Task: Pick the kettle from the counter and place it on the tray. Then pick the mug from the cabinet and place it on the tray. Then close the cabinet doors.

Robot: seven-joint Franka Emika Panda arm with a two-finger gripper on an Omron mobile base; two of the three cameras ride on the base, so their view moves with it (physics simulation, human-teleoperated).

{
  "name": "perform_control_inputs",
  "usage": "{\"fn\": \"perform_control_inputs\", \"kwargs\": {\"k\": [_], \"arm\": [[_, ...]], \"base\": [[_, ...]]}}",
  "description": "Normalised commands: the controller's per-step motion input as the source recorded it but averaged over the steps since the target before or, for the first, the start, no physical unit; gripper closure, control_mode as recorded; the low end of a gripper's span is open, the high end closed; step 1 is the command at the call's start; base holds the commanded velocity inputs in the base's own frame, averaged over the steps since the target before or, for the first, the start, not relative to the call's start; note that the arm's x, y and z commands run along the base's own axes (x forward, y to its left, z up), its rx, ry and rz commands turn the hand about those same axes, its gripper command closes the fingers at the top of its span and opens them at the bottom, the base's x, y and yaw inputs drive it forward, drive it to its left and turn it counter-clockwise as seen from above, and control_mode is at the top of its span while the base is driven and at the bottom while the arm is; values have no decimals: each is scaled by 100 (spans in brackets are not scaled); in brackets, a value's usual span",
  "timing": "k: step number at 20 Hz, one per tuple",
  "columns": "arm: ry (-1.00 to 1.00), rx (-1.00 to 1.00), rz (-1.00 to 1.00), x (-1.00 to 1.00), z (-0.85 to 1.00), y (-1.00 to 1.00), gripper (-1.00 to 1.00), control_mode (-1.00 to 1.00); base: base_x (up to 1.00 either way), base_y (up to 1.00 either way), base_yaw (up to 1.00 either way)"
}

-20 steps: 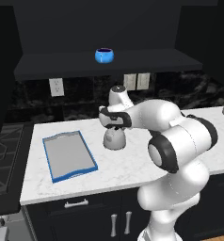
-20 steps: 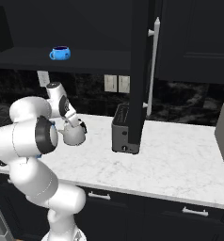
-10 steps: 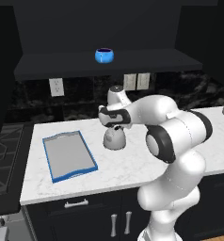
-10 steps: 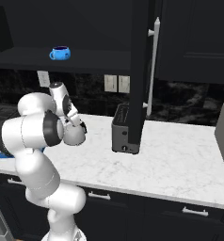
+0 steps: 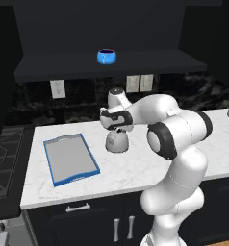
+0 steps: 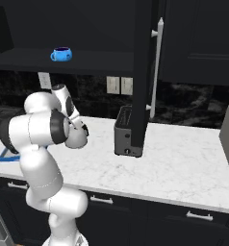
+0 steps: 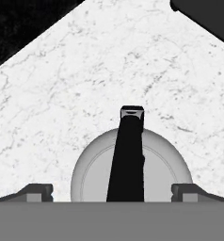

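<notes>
The kettle (image 7: 132,174) is sitting on the counter (image 7: 109,70) directly under the hand (image 7: 111,190), and this is the relation which is deciding the coming move. In the hand view its black arched handle (image 7: 128,155) is running away from the camera, straight through the middle of the gap between the two fingertips (image 7: 36,192), one tip standing on each side of it and apart from it. So the long axis of the handle is lying across the line on which the fingers are closing, which I judge to be the correct alignment for a grasp from above.

The hand is wide open and is gripping nothing. In the left base view it is hanging just above the kettle (image 5: 117,141), and I cannot tell whether it is touching the handle. In my judgement the hand only needs to go straight down before closing.

The tray (image 5: 70,158) is lying on the counter to one side of the hand, apart from the kettle. The mug (image 5: 106,56) is standing on the cabinet shelf (image 5: 63,67), above the hand.
</notes>
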Motion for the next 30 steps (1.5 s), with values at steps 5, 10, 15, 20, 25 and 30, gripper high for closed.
{"fn": "perform_control_inputs", "kwargs": {"k": [5, 10, 15, 20, 25, 30], "arm": [[2, 0, -7, -3, -27, 6, 100, -100], [-1, 0, -9, -22, -34, -1, 100, -100], [-5, 0, -6, -48, -7, -12, 100, -100], [-3, 7, -11, -61, 10, 0, 100, -100], [-2, 8, -14, -57, 25, 1, 100, -100], [-3, 2, -13, -43, 41, 0, 100, -100]], "base": [[0, 0, 0], [0, 0, 0], [0, 0, 0], [0, 0, 0], [0, 0, 0], [0, 0, 0]]}}
